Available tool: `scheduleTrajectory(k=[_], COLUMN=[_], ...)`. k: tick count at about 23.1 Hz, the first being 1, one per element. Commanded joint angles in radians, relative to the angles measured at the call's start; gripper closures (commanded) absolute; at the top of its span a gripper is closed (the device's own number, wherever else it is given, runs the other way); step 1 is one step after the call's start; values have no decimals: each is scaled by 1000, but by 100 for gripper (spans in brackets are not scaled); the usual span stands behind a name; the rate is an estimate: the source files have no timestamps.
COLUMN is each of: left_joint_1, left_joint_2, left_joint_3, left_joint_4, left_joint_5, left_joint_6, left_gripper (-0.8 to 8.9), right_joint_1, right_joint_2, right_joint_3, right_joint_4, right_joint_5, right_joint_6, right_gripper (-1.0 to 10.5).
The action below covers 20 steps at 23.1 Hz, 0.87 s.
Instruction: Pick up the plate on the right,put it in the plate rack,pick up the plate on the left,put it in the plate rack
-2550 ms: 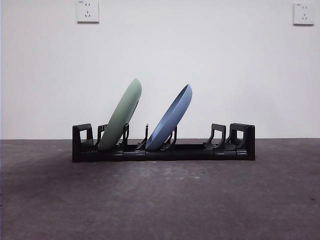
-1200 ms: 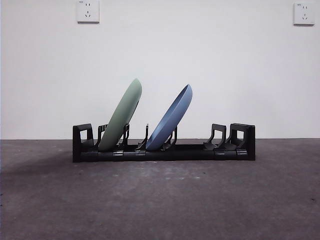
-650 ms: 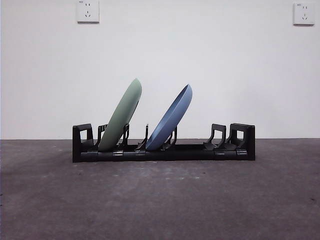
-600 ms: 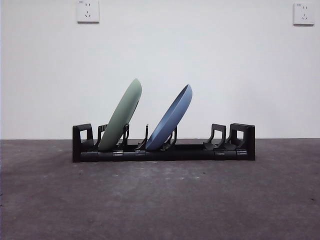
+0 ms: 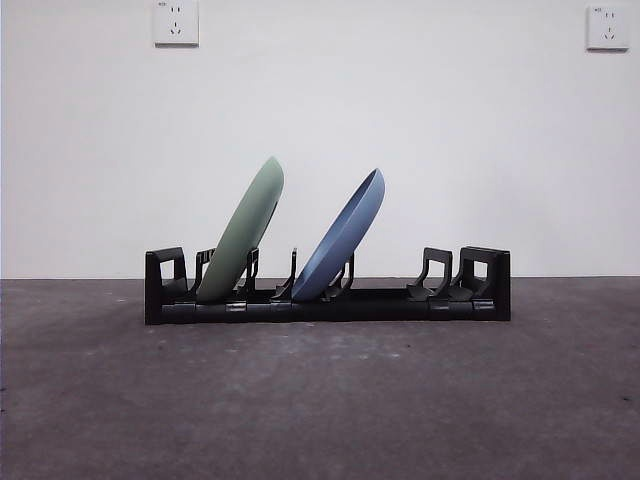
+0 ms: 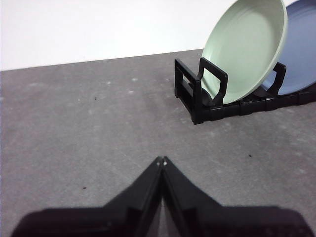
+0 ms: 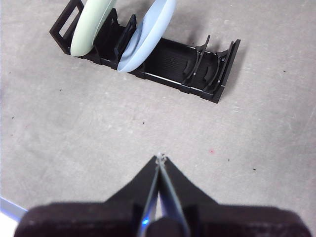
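Observation:
The black plate rack (image 5: 400, 303) lies across the table with two plates leaning in its prongs. A pale green plate (image 5: 243, 228) stands in the left slots and a blue plate (image 5: 345, 232) leans in the middle ones. The rack (image 6: 197, 98), green plate (image 6: 247, 47) and blue plate (image 6: 302, 44) show ahead of my left gripper (image 6: 161, 161), which is shut and empty, well back from them. My right gripper (image 7: 160, 158) is shut with nothing in it, high above the table short of the rack (image 7: 197, 66), green plate (image 7: 89, 27) and blue plate (image 7: 148, 29).
The rack's right-hand slots (image 5: 440, 272) hold nothing. Dark grey tabletop (image 5: 320, 400) stretches in front of the rack. A white wall with two sockets (image 5: 176, 22) rises behind it. Neither arm shows in the front view.

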Motion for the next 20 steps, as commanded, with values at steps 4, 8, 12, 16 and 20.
scheduleTrajectory(k=[4,8,12,16,20], left_joint_1=[10,10,10,10,10], left_joint_2=[7,20,34,49,58], left_joint_3=[-11,-11,-11,-11,-11], left_joint_4=[10,10,10,10,10], left_joint_5=[-4,-4,-4,-4,-4], left_joint_6=[-30,-30,-30,-30,-30], left_gripper=[817,817,817,817,817], right_joint_1=[1,1,1,-25,-124], right_joint_2=[1,1,1,-48,-220], right_joint_3=[-5,-5,-5,-5,-48], right_joint_4=[-22,-23,-23,26,251], right_joint_5=[4,4,4,73,30], right_joint_6=[-4,-4,-4,-62,-24], right_gripper=[946,946,946,946,946])
